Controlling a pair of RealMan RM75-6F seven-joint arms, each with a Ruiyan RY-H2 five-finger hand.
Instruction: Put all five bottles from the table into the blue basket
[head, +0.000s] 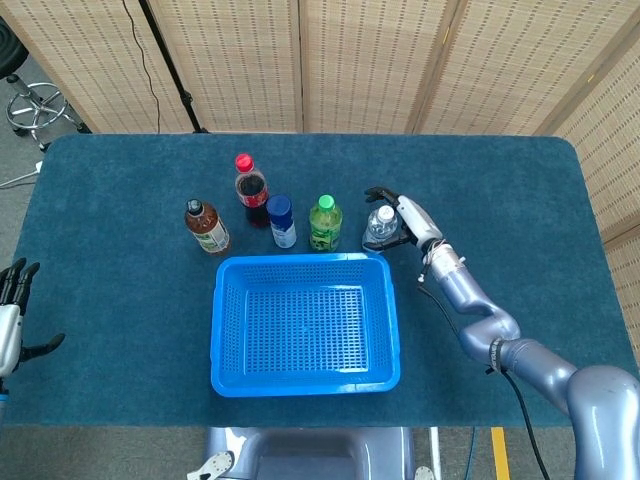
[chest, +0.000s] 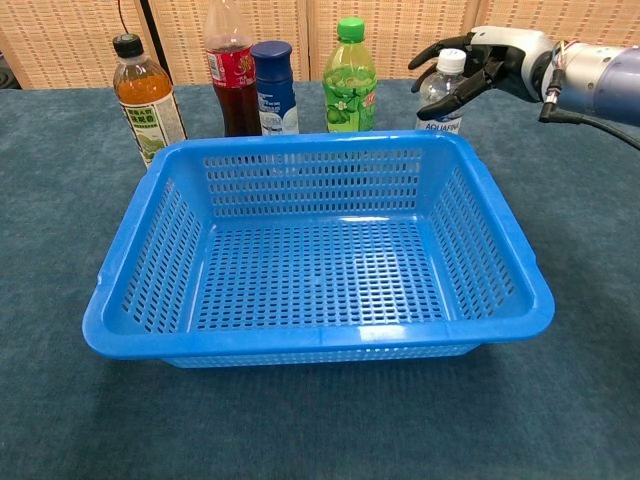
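Right robot hand: my right robot hand (head: 398, 217) sits right of centre in the head view, fingers spread around the water bottle (head: 378, 228); in the chest view it is at the upper right (chest: 478, 62), fingers (chest: 436, 50) curving over the cap. I cannot tell whether it is gripping the bottle or only cupping it.
Left robot hand: my left robot hand (head: 10, 325) is at the far left edge of the head view, released, fingers apart, holding nothing, well apart from everything else.
Basket: the blue basket (head: 225, 330) stands in the middle of the surface (head: 120, 300), lower centre of the head view; it holds no bottles.
Bottles: all five stand upright on the surface in a row just above the basket's far rim. From left to right: tea bottle (head: 206, 227), cola bottle (head: 250, 189) set slightly further up, blue bottle (head: 281, 222), green bottle (head: 324, 223), water bottle.
Surface: dark blue cloth, with folding screens (head: 350, 60) along the top of the frame.
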